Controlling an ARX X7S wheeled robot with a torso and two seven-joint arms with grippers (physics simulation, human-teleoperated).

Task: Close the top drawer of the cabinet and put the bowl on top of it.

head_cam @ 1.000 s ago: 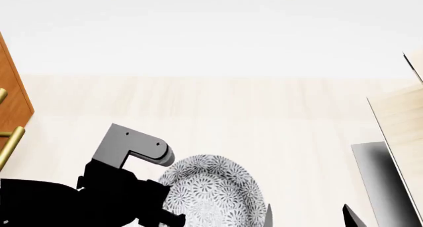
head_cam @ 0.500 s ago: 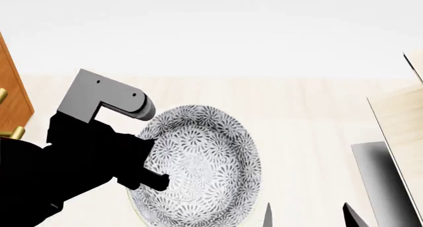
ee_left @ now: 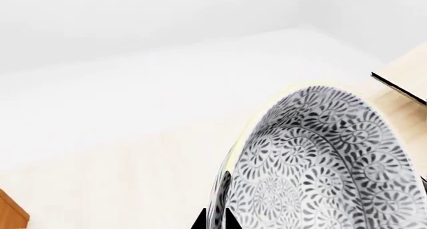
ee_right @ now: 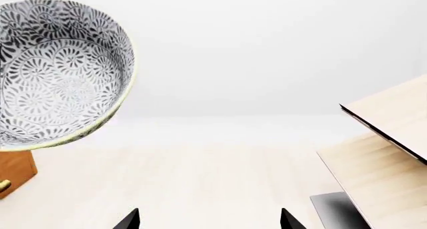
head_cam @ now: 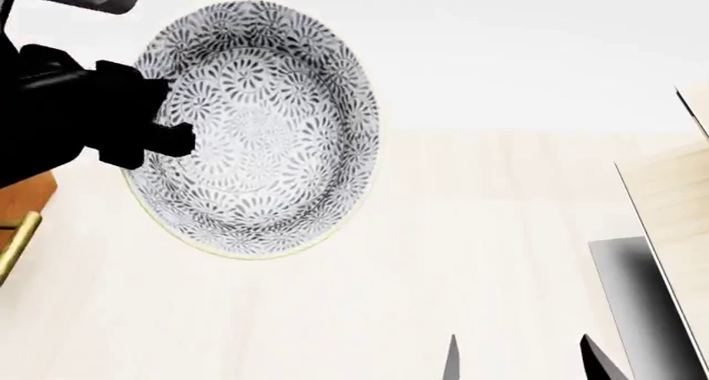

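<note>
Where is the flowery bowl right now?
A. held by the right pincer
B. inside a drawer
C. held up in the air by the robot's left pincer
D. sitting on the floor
C: in the head view the left pincer grips the rim of the bowl, which is lifted and tipped, while the right pincer is open and holds nothing.

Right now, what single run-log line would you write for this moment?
phase: carrying | left claw: shut on bowl rim, bowl off the floor, tilted | right claw: open, empty | cabinet: at left edge | drawer: state not visible
</note>
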